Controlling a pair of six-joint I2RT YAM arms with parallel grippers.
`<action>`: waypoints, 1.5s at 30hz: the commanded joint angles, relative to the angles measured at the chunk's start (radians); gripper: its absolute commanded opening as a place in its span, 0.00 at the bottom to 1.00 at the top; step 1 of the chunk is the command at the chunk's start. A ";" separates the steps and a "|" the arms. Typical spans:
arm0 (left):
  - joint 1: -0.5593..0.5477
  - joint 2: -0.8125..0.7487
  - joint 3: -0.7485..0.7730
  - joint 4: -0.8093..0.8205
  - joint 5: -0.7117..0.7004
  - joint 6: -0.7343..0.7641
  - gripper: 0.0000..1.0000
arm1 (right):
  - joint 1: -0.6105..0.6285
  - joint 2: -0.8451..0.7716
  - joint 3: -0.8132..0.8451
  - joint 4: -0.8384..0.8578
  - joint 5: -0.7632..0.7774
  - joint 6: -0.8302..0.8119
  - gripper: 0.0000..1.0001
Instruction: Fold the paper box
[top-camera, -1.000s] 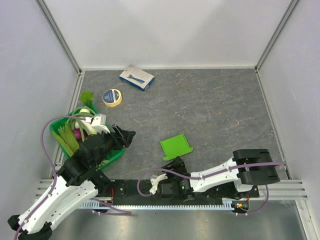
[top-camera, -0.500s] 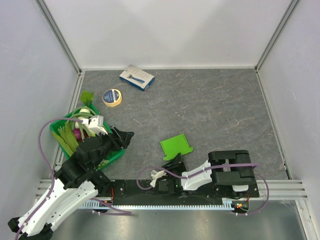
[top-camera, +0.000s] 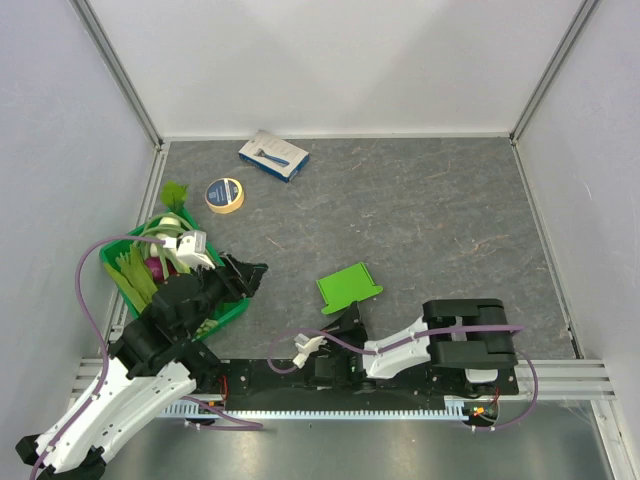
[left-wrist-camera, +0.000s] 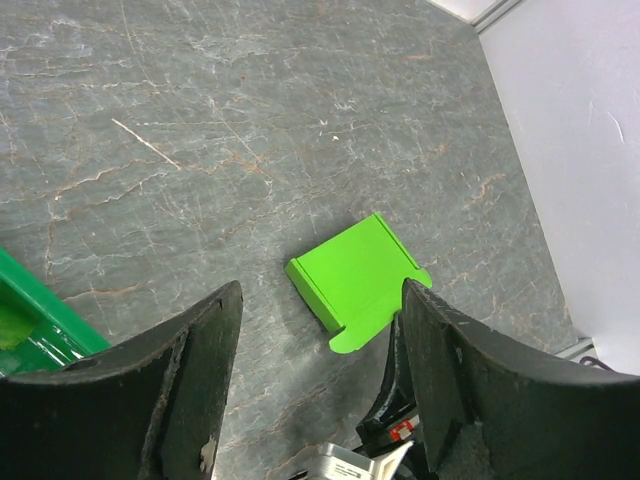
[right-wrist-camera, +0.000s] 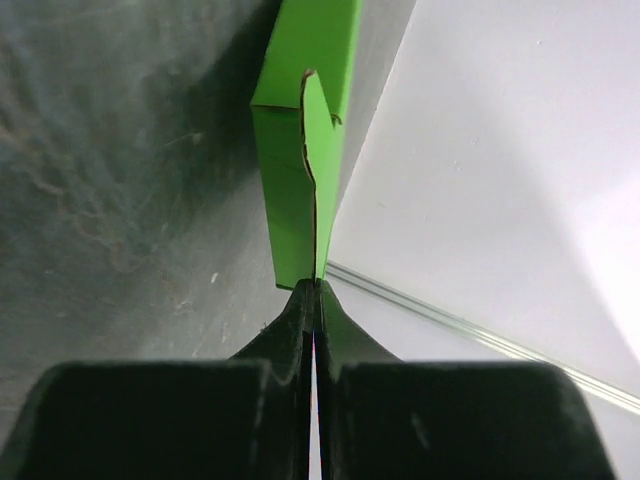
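Note:
The paper box (top-camera: 348, 285) is a shallow lime-green box with a lid flap, lying on the grey tabletop near the front middle. My right gripper (top-camera: 352, 314) reaches it from the near side and is shut on its near edge. In the right wrist view the fingertips (right-wrist-camera: 300, 305) pinch the thin card of the box (right-wrist-camera: 298, 150), which stands edge-on ahead of them. My left gripper (top-camera: 250, 273) hovers open to the left of the box, above the table. The left wrist view has the box (left-wrist-camera: 355, 275) between and beyond its open left gripper (left-wrist-camera: 320, 300).
A dark green crate (top-camera: 123, 251) with vegetables stands at the left, under the left arm; its corner (left-wrist-camera: 30, 315) appears in the left wrist view. A tape roll (top-camera: 224, 195) and a blue-and-white carton (top-camera: 273, 155) lie at the back left.
My right gripper has closed on the box's near edge while the right arm folded in and shifted left. The box has moved slightly left. The left arm has barely moved.

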 joint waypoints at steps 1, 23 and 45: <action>0.006 -0.008 0.038 -0.001 -0.039 0.006 0.71 | -0.017 -0.133 0.081 -0.054 -0.044 -0.031 0.00; 0.032 0.234 -0.101 0.226 0.112 -0.020 0.73 | -0.383 -0.282 0.477 -0.738 -0.807 0.094 0.00; 0.046 0.134 -0.354 0.397 0.290 -0.123 0.68 | -0.519 -0.052 0.719 -0.812 -0.969 0.052 0.00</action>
